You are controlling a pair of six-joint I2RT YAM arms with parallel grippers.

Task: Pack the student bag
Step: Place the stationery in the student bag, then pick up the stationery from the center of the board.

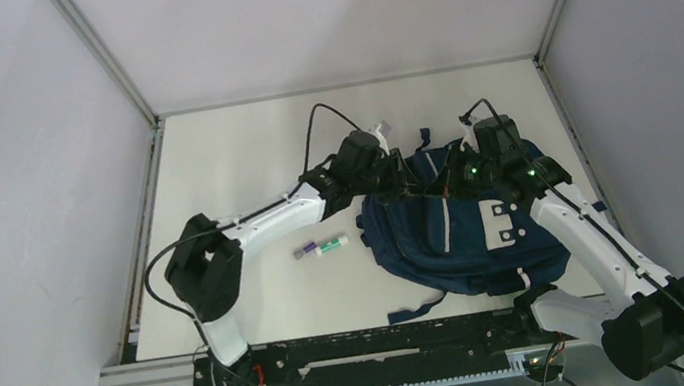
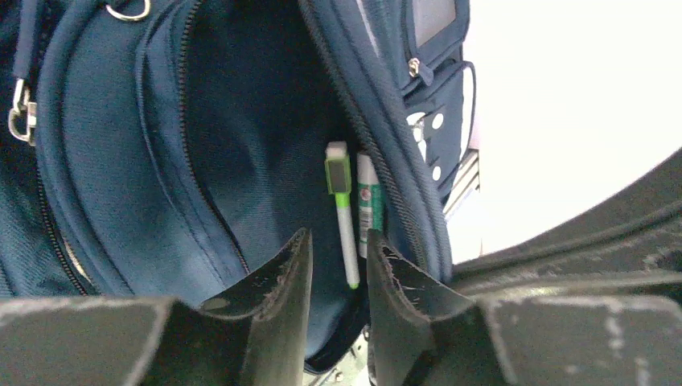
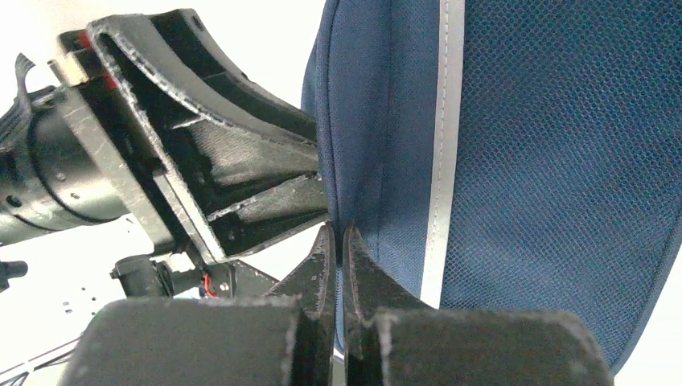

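Student bag (image 1: 465,236) lying on the desk (image 1: 232,158), its open mouth directly ahead of the left end effector (image 2: 338,235), whose fingers stand apart and grip nothing. A green marker (image 2: 338,173) lies inside the compartment just beyond and between those fingers, its long axis running straight away from them, in line with the approach. A second, white-and-green marker (image 2: 369,205) lies parallel just to its right, against the zipper edge. The right end effector (image 3: 338,229) is clamped on the fabric rim of the bag, judged to be keeping the mouth spread for its partner. Two further markers (image 1: 320,247) lie on the desk behind the left end effector, on the side toward the arm bases, and well apart from the right one. The left arm is both nearer and free, so the next fetch probably falls to it: a pull back out of the mouth, then a reach rearward. Left wrist view alone shows the bag's contents; overhead view alone shows the markers outside; right wrist view alone shows the pinch on the rim.
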